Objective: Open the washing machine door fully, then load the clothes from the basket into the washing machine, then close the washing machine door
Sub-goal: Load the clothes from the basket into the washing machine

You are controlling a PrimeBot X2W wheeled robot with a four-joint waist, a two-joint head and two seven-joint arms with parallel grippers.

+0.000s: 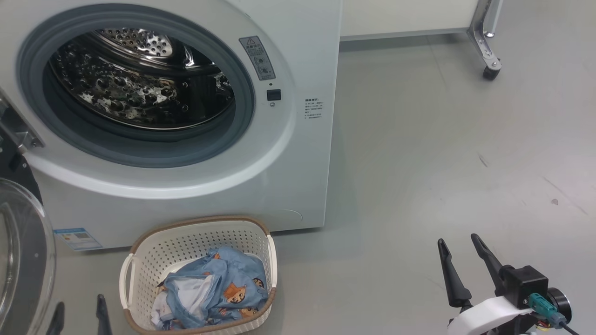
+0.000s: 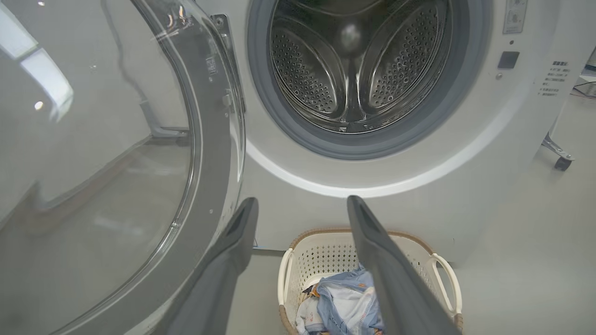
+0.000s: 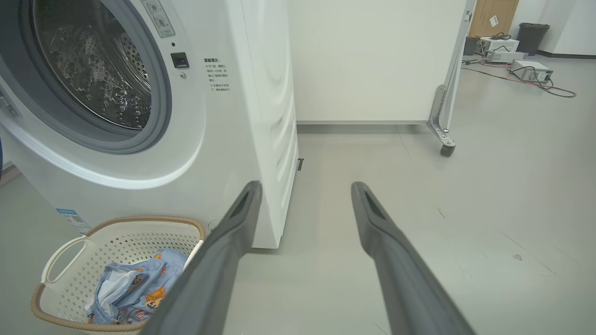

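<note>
White washing machine (image 1: 298,153) is faced toward the robot, steel drum (image 1: 135,88) and grey gasket (image 1: 244,109) bared. Its door (image 2: 116,163) is swung wide to the left; clear dome and dark rim are seen best from the left wrist, the machine's ribbed side from the right wrist. Cream, brown-rimmed basket (image 1: 153,251) is set on the floor (image 1: 419,139) just before the machine, long axis seemingly laid across its front, the near end being cropped. Blue clothes (image 1: 219,288) with orange figures are heaped inside. Both left gripper (image 1: 80,302) and right gripper (image 1: 458,239) are spread wide, nothing held.
</note>
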